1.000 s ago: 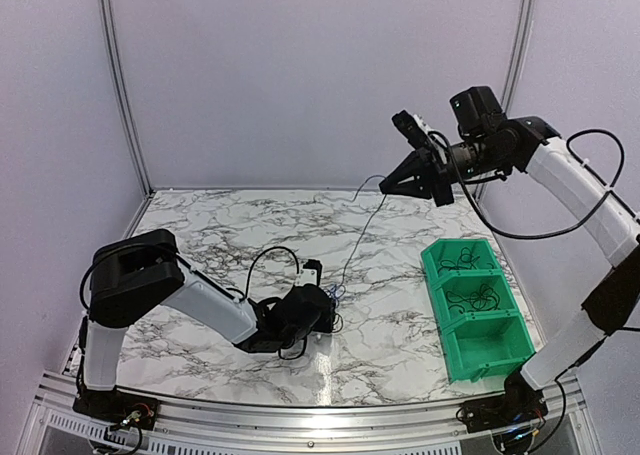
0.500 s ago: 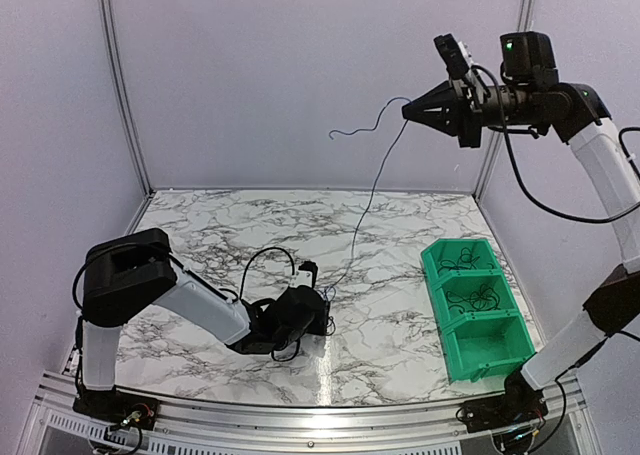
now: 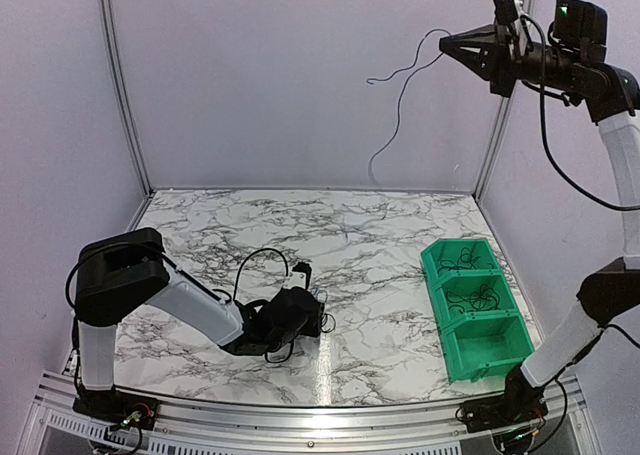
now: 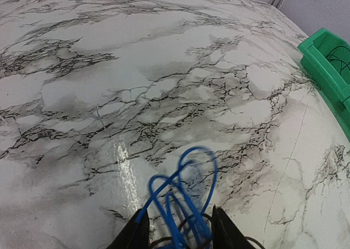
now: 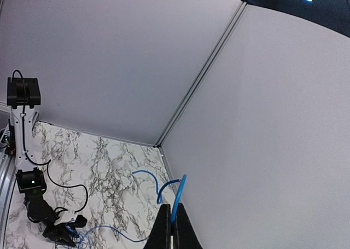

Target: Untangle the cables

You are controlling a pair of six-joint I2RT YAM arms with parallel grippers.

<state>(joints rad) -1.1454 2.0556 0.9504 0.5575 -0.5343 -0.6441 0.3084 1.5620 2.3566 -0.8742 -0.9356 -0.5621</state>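
Note:
My right gripper (image 3: 445, 44) is raised high at the back right and is shut on a single blue cable (image 3: 398, 105). One short end curls left and the long end hangs free in the air above the table. In the right wrist view, the closed fingers (image 5: 165, 227) pinch this blue strand (image 5: 178, 197). My left gripper (image 3: 321, 321) lies low on the marble table, near the middle front. In the left wrist view, a tangle of blue and black cables (image 4: 188, 197) sits between its fingers (image 4: 133, 235), which are open.
A green bin (image 3: 500, 353) with three compartments stands at the right of the table, with black cables in its far two compartments. Its corner shows in the left wrist view (image 4: 322, 57). Frame posts and white walls enclose the marble table (image 3: 200, 225).
My right gripper has risen up and to the right with the blue strand. The strand's lower end has come out of the tangle and now hangs free. The left gripper has stayed low.

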